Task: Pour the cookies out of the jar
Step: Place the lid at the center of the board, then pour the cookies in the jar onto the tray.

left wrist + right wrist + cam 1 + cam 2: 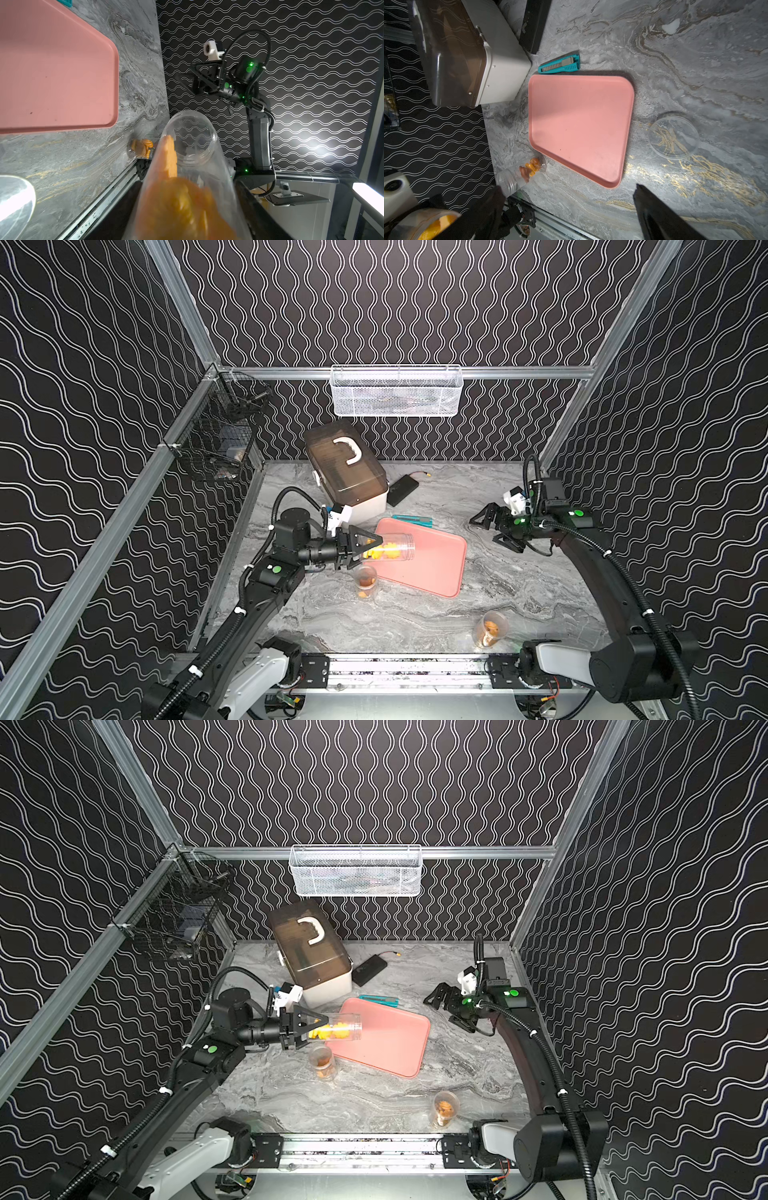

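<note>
A clear plastic jar [395,546] [343,1026] lies almost level in the air, and my left gripper [368,551] [316,1029] is shut on its base end. Its open mouth [189,135] hangs over the left edge of the pink tray [432,568] [581,116]. The yellow-orange cookies [382,551] [172,199] are piled inside the jar, near the held end. The tray holds nothing. My right gripper [490,533] [444,1011] is open at the right of the table with nothing between its fingers [654,212]. A clear round lid [673,137] lies flat on the table beside the tray.
Two more clear jars with biscuits stand upright, one [365,580] at the tray's near left corner and one [490,628] near the front rail. Behind the tray are a box with a brown lid [347,466], a teal utility knife [559,64] and a black device [401,489].
</note>
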